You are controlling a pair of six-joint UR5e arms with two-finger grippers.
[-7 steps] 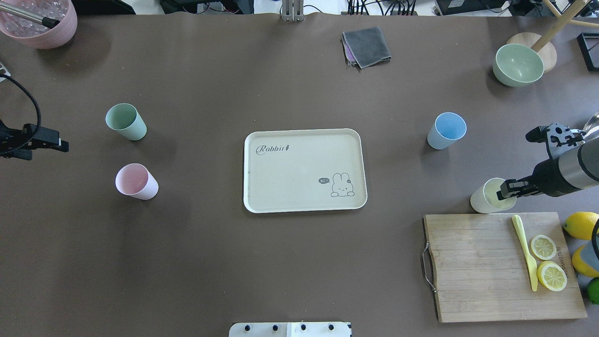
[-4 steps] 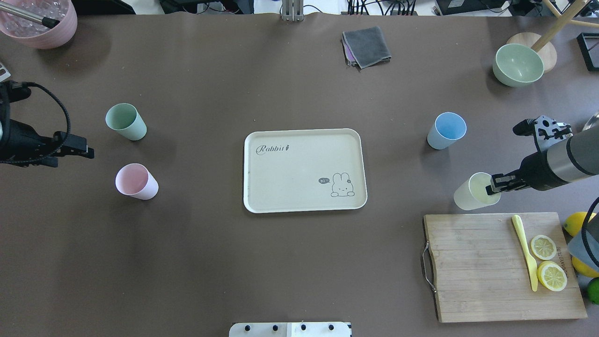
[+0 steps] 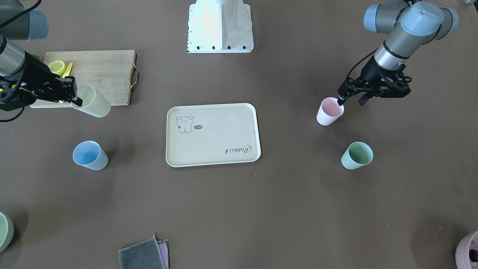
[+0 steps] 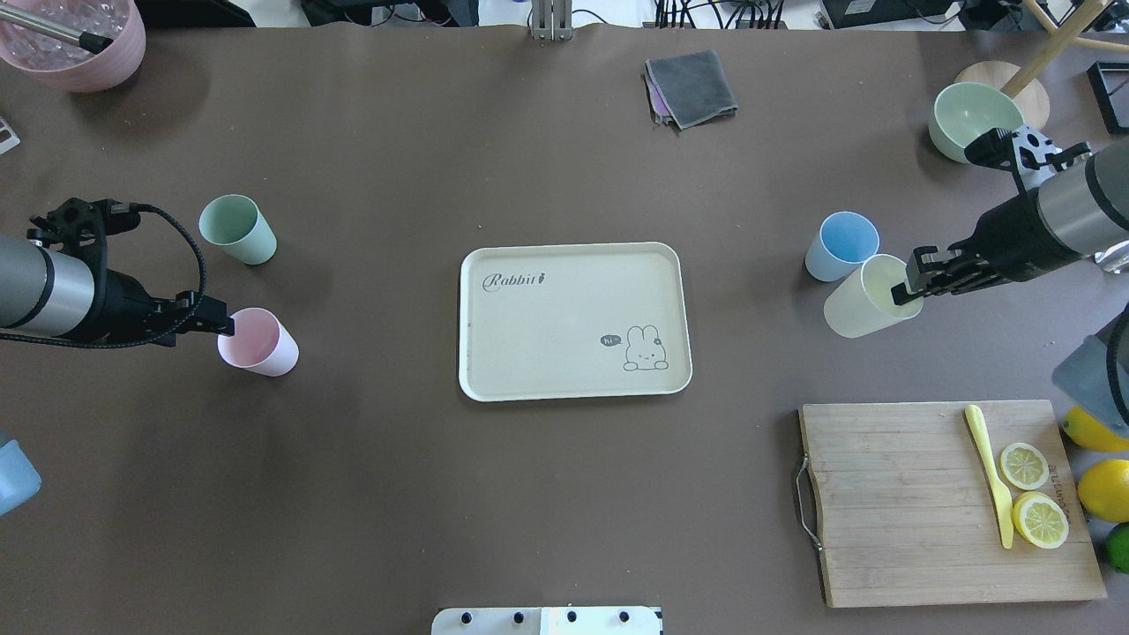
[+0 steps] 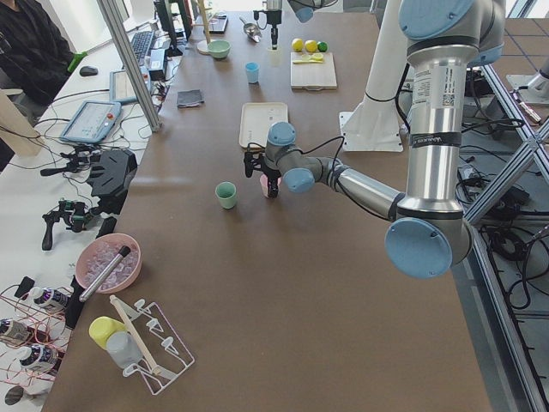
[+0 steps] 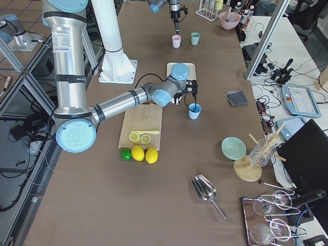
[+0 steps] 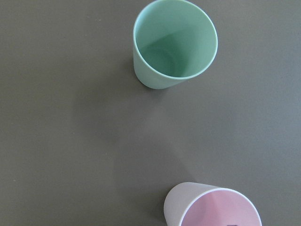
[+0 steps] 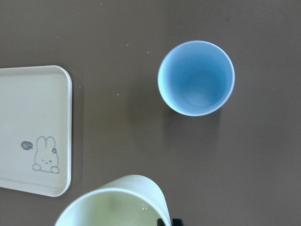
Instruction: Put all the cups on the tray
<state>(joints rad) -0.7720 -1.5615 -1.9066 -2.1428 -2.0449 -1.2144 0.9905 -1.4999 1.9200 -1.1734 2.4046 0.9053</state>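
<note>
The cream tray (image 4: 564, 335) with the "Rabbit" script lies mid-table with nothing on it. My right gripper (image 4: 908, 287) is shut on the rim of a pale yellow cup (image 4: 864, 300) and holds it tilted above the table beside the blue cup (image 4: 842, 245). The yellow cup also shows in the right wrist view (image 8: 113, 205). My left gripper (image 4: 216, 322) is open, with one finger over the rim of the pink cup (image 4: 260, 344), which stands on the table. The green cup (image 4: 236, 229) stands just beyond it and shows in the left wrist view (image 7: 174, 44).
A wooden cutting board (image 4: 900, 503) with lemon slices and a yellow knife lies at the near right, whole lemons (image 4: 1102, 485) beside it. A green bowl (image 4: 966, 115), a grey cloth (image 4: 691, 88) and a pink bowl (image 4: 75, 40) sit along the far edge.
My right gripper has lifted the yellow cup from beside the cutting board and carried it up to the blue cup. My left arm has moved right to the pink cup's rim.
</note>
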